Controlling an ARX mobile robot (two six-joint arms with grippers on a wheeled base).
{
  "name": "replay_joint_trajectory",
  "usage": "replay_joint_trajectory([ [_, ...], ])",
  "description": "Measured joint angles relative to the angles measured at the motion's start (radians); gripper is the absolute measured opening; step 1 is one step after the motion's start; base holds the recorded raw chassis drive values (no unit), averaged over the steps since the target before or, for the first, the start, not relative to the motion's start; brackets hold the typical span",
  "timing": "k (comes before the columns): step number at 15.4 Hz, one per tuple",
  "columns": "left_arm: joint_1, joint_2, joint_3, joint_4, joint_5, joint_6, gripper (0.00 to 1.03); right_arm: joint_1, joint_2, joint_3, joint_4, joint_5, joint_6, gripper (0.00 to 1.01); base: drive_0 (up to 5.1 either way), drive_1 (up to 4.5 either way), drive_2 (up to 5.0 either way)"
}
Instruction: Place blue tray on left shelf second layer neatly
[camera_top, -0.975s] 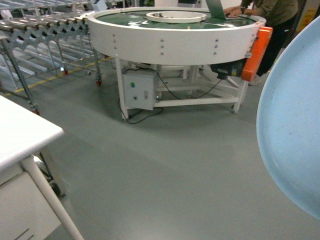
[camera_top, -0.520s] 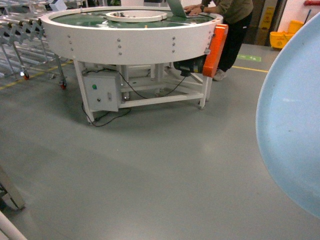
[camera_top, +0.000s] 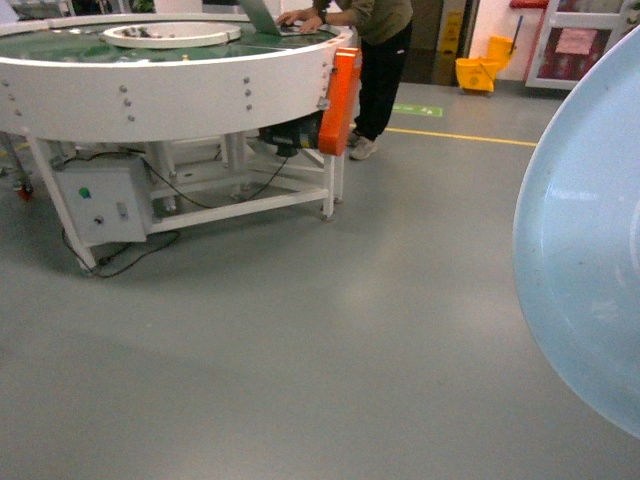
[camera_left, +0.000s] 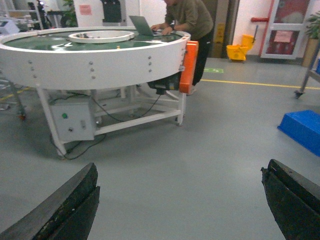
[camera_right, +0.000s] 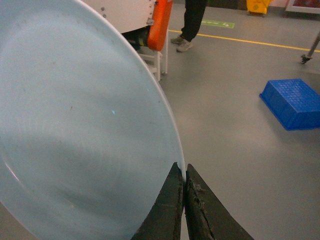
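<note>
The right end effector (camera_right: 184, 187) is pinching the rim of the blue tray (camera_right: 75, 125), its two dark fingers pressed together on the edge; the tray is standing nearly on edge in the air, filling the left of the right wrist view and the right edge of the head view (camera_top: 590, 240); the left end effector (camera_left: 180, 200) is gaping wide with nothing between its fingers, showing only in the left wrist view. Both wrist views are showing a blue crate (camera_right: 292, 102) lying on the grey floor (camera_top: 330, 330), which the head view is missing; the head view is showing a round white conveyor (camera_top: 170, 85), a person (camera_top: 380, 60) at a laptop (camera_top: 262, 15), and a yellow mop bucket (camera_top: 483, 68).
</note>
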Motion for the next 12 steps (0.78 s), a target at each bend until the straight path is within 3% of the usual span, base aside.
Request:
replay_joint_trajectory([
  [12,0.000,0.000,0.000,0.001,0.001,0.000,0.98,0.000,0.005,0.000,-0.003,0.001,0.000,0.02,1.9,-0.18,-6.4],
])
